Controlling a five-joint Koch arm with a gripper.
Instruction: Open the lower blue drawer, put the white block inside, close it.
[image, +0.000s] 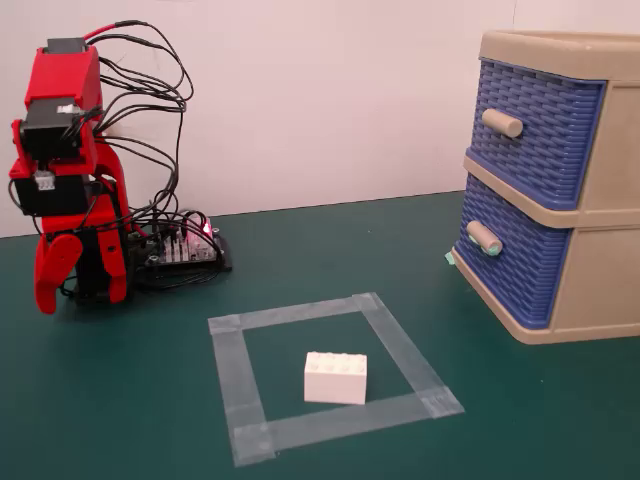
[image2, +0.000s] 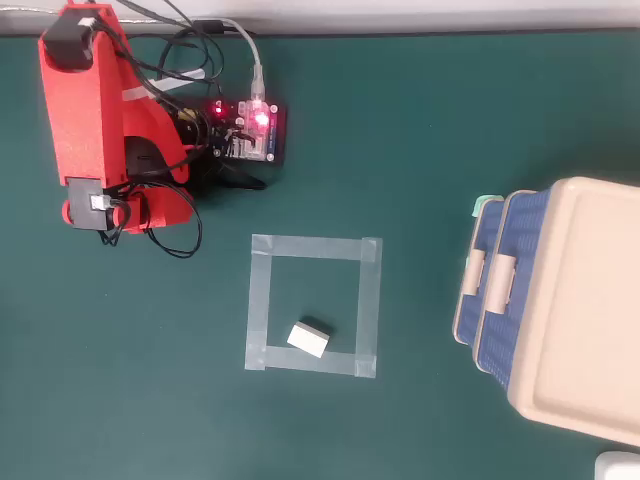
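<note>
hand (image: 50, 285): folded down beside the arm's base at left of the fixed view, part open | white block (image: 335, 378): on the green surface (image: 150, 400) inside the taped square (image: 390, 340), near its front edge | lower blue drawer (image: 510, 262): shut in the beige cabinet (image: 600, 270), well apart from block

No legible text, label, brand or number — none on anything in either view.
</note>
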